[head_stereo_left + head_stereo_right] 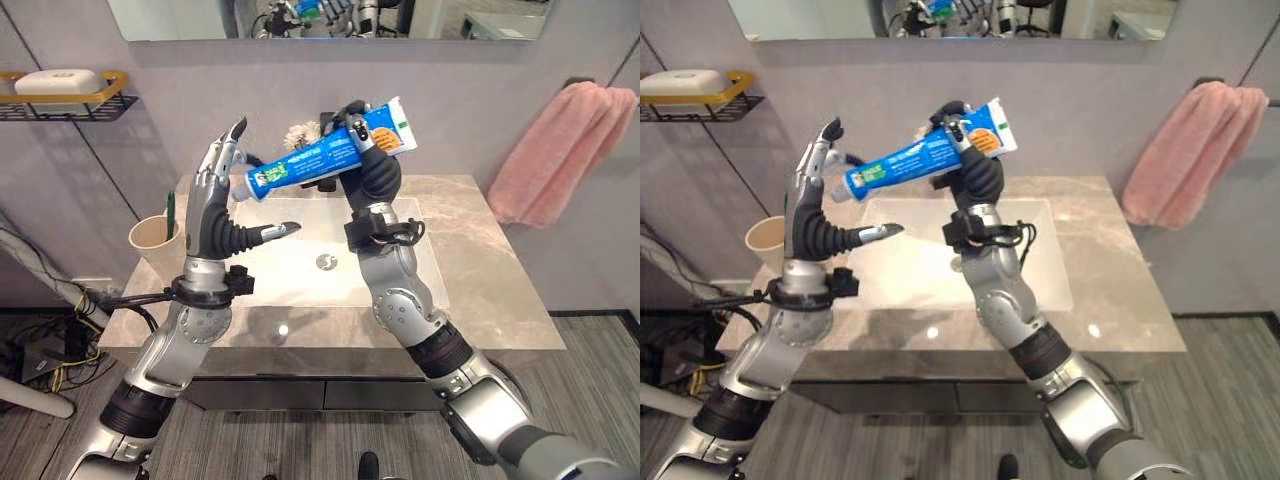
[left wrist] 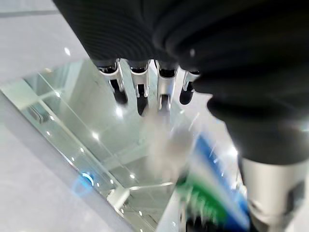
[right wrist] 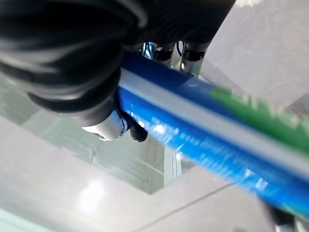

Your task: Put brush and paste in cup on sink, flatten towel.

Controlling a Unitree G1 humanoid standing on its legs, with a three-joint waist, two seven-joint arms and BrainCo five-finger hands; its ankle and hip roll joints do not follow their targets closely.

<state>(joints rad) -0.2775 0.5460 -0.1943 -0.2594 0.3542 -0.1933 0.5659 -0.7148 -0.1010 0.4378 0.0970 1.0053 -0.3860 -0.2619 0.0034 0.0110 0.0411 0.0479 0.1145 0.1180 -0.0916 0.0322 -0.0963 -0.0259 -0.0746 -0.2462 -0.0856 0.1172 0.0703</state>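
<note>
My right hand (image 1: 378, 172) is raised over the sink (image 1: 300, 275), shut on a blue toothpaste tube (image 1: 320, 155). The tube slants down to the left, with its wide white and orange end up by the wall; it crosses the right wrist view too (image 3: 217, 140). My left hand (image 1: 213, 205) stands upright beside the tube's cap end, open, with fingers (image 2: 140, 89) straight and thumb stuck out. Whether it touches the tube I cannot tell. A beige cup (image 1: 155, 242) with a green toothbrush (image 1: 171, 208) in it stands on the counter's left end. A pink towel (image 1: 555, 155) hangs bunched on the right wall.
A wire shelf (image 1: 100, 105) with a bar of soap (image 1: 55, 82) is fixed to the wall at upper left. A mirror (image 1: 330, 18) runs along the top. The grey marble counter (image 1: 470, 250) stretches right of the sink to its front edge.
</note>
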